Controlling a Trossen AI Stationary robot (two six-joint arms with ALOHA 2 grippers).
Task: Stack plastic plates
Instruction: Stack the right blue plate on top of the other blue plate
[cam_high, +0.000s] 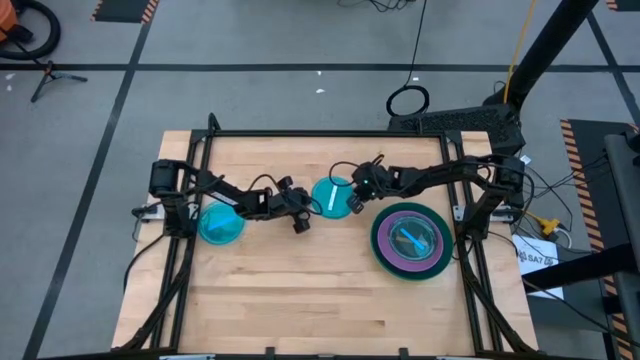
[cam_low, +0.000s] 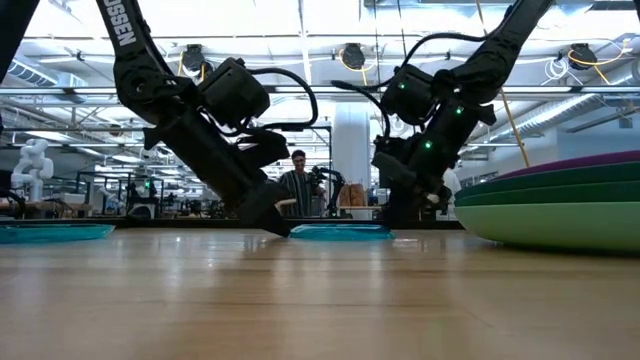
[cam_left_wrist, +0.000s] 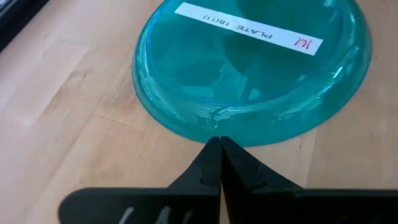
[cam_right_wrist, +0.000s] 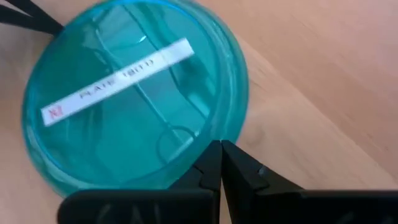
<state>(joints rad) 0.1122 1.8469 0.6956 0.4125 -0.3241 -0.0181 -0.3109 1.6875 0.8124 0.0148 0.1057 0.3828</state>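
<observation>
I see the labelled cyan plate (cam_high: 331, 197) upside down mid-table, left of the plate stack (cam_high: 411, 241), my left gripper (cam_high: 302, 224) and right gripper (cam_high: 354, 203) flanking its rim, both jaws pressed together, holding nothing.

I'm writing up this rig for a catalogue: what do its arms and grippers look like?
Both arms are black and jointed, with black cables looping along them. The left arm carries white lettering; the right arm shows small green lights. The left gripper and right gripper each end in two flat, tapering black fingers.
</observation>
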